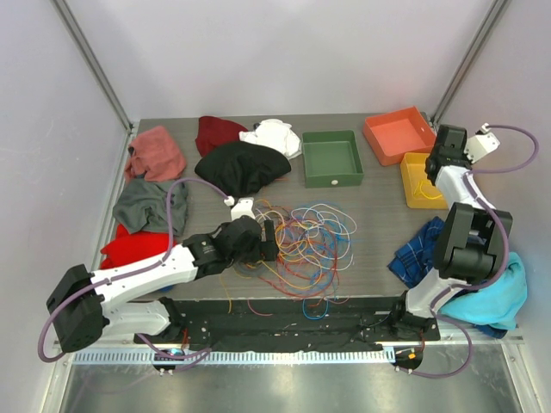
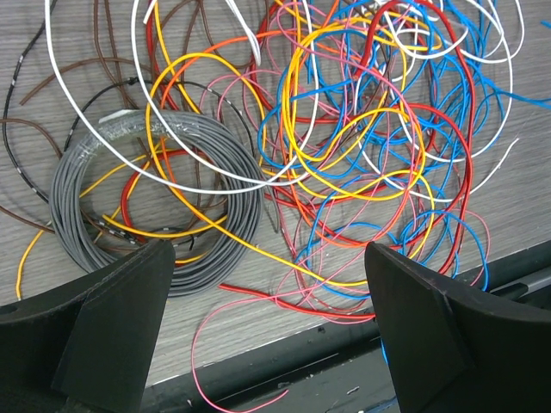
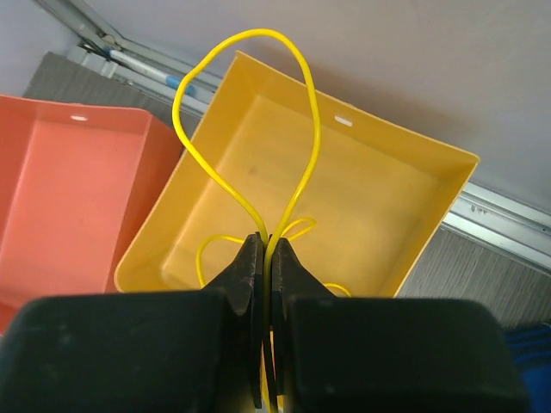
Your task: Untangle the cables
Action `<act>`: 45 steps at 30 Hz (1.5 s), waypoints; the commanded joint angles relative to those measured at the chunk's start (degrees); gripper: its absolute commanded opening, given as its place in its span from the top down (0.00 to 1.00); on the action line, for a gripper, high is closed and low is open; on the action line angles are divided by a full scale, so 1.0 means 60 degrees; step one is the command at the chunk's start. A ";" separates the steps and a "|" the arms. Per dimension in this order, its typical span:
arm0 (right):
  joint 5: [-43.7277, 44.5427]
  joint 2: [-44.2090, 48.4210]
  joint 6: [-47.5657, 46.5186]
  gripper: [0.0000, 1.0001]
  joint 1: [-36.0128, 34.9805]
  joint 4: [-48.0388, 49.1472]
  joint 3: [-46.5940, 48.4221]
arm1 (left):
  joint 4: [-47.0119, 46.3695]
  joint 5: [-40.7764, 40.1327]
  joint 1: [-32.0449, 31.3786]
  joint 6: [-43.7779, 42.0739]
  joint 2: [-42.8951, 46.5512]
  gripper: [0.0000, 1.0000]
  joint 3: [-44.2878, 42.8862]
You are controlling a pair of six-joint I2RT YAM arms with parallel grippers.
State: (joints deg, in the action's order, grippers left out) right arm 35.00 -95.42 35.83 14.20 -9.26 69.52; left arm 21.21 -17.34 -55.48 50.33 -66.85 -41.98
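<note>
**Ana:** Cables first. Where are they?

**Ben:** Nearly all lie in one loose tangle on the table, in the middle toward the near edge. Yellow, orange, red, blue, white, pink, brown and black strands cross over each other, too many to count. One grey coil lies wound up at the tangle's left side, with yellow and red strands running across it.

**Ana:** And the containers?

**Ben:** There are three trays. The green tray sits just behind the tangle. The orange tray is at the far right, and the yellow tray is just beside it on the near side. Loops of yellow wire lie on the yellow tray's floor.

**Ana:** The hands?

**Ben:** There are two. The left hand is spread wide over the near left of the tangle and holds nothing. The right hand is above the yellow tray, fingers pressed together on a yellow cable whose loop stands up over the fingertips. I cannot tell whether that loop and the wire in the tray are one length.

**Ana:** Anything else?

**Ben:** I count at least nine cloths:
- pink
- maroon
- white
- black
- grey
- red
- blue checked
- cyan
- plain blue
</note>
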 commanded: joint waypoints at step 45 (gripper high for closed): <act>-0.2465 0.6673 -0.0377 0.37 -0.8679 -0.0670 -0.4788 | -0.1100 -0.1066 0.0983 0.0488 -0.0458 0.05 -0.0460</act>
State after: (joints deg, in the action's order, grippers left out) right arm 19.00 -60.42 34.52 -35.77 -17.63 43.20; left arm 20.27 -23.00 -52.95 50.81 -65.78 -42.41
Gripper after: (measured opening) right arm 0.636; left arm 0.965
